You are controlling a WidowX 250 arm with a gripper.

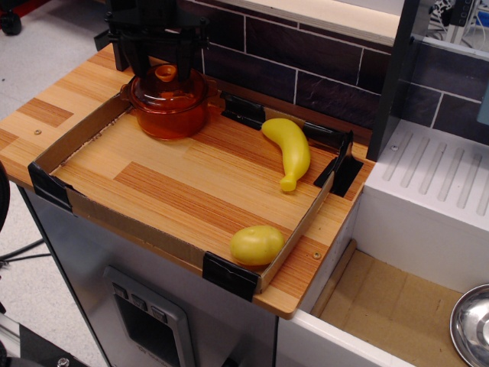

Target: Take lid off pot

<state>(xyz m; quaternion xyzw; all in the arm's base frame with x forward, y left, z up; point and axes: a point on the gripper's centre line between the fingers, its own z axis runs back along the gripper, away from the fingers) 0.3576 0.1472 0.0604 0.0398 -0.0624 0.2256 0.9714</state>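
Observation:
The translucent orange pot (170,122) stands at the far left corner of the wooden tray. Its domed orange lid (153,86) sits on it, with the round knob (166,74) at its centre. My black gripper (163,61) hangs right above the lid. Its fingers are apart, one on each side of the knob and slightly above it, holding nothing. The back of the lid is hidden behind the gripper.
A yellow banana (289,147) lies at the tray's far right. A round yellow fruit (257,245) sits in the near right corner. Low cardboard walls (114,222) ring the tray. A dark brick wall is behind, a white drainboard (435,176) and a metal bowl (471,325) to the right.

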